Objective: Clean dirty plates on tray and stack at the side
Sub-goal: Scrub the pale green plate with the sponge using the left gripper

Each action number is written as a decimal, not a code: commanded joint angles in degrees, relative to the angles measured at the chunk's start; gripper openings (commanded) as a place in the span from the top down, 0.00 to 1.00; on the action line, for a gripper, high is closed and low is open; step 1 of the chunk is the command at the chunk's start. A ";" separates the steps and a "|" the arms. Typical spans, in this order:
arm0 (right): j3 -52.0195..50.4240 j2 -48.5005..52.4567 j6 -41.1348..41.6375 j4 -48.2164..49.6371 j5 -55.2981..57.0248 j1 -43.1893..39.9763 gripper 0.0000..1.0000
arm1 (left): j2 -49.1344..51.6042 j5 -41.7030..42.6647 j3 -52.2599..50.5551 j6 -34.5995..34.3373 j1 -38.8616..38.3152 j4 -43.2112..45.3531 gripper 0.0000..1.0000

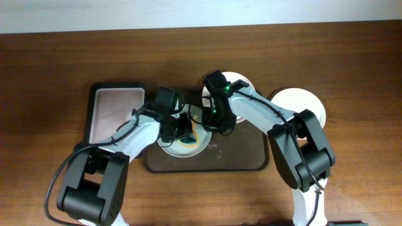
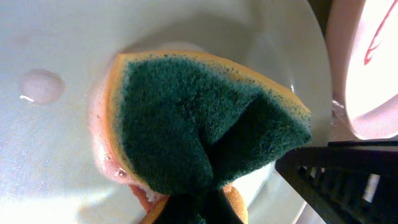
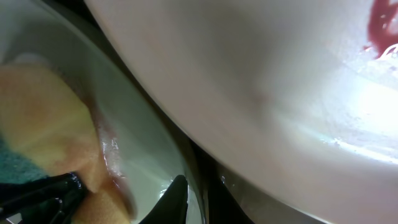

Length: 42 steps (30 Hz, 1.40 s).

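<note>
The pale green plate (image 1: 200, 145) lies on the dark brown tray (image 1: 242, 157). My left gripper (image 1: 182, 133) is shut on a green and orange sponge (image 2: 205, 124) and presses it onto this plate (image 2: 56, 155), with pinkish foam round the sponge's edge. My right gripper (image 1: 210, 122) is slightly open at the green plate's rim (image 3: 186, 168), one finger inside it. A white plate (image 1: 242, 81) with a red smear (image 3: 379, 28) sits at the tray's back, partly under my right arm. Another white plate (image 1: 301, 107) lies on the table to the right of the tray.
A smaller black-rimmed pinkish tray (image 1: 116, 110) stands to the left of the brown tray. Both arms reach over the brown tray, one from each side. The wooden table (image 1: 50, 69) runs to a pale wall at the back.
</note>
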 commanded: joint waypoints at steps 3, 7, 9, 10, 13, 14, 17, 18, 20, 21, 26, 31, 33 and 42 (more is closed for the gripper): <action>-1.09 1.18 -0.42 -0.48 1.42 -0.11 0.85 | 3.82 -17.11 -0.48 -5.33 -1.64 -4.04 1.00; -1.11 1.18 -0.42 -0.55 1.44 -0.11 0.85 | 3.76 -25.59 -0.48 -6.56 -1.57 -7.19 1.00; -1.11 1.18 -0.42 -0.72 1.60 -0.11 0.85 | 3.69 -25.81 -0.46 -6.54 -1.01 -7.76 1.00; -1.11 1.18 -0.42 -0.81 1.60 -0.11 0.85 | 3.65 -25.77 -0.46 -6.54 -0.61 -7.96 1.00; -1.11 1.18 -0.42 -1.09 1.62 -0.11 0.85 | 3.41 -25.81 -0.46 -6.54 0.70 -8.72 1.00; -1.11 1.18 -0.42 -1.11 1.62 -0.11 0.85 | 3.15 -26.05 -0.46 -6.29 1.16 -9.05 1.00; -1.11 1.18 -0.39 -1.27 1.62 -0.11 0.85 | 0.72 -28.68 -0.39 -5.38 2.38 -10.62 1.00; -1.11 1.18 -0.39 -1.31 1.62 -0.11 0.85 | 0.07 -28.98 -0.39 -4.72 2.56 -10.69 1.00; -1.11 1.18 -0.39 -1.33 1.60 -0.11 0.85 | -2.01 -28.98 -0.24 -2.58 2.91 -10.69 1.00; -1.11 1.18 -0.42 -1.31 1.60 -0.11 0.85 | -3.58 -28.44 -0.07 -0.85 2.99 -10.69 1.00; -1.11 1.18 -0.44 -0.76 1.60 -0.11 0.66 | -13.16 -19.85 0.26 6.36 2.99 -10.75 1.00; -1.11 1.18 -0.42 -0.63 1.60 -0.11 0.68 | -18.27 -19.43 0.26 6.43 2.99 -11.13 1.00; -1.11 1.18 -0.42 -0.66 1.60 -0.11 0.68 | -17.79 -19.15 0.07 3.52 2.99 -11.13 1.00; -1.09 1.18 -0.42 3.52 1.57 -0.92 0.64 | -8.52 -9.51 -0.55 -8.02 2.19 -9.18 1.00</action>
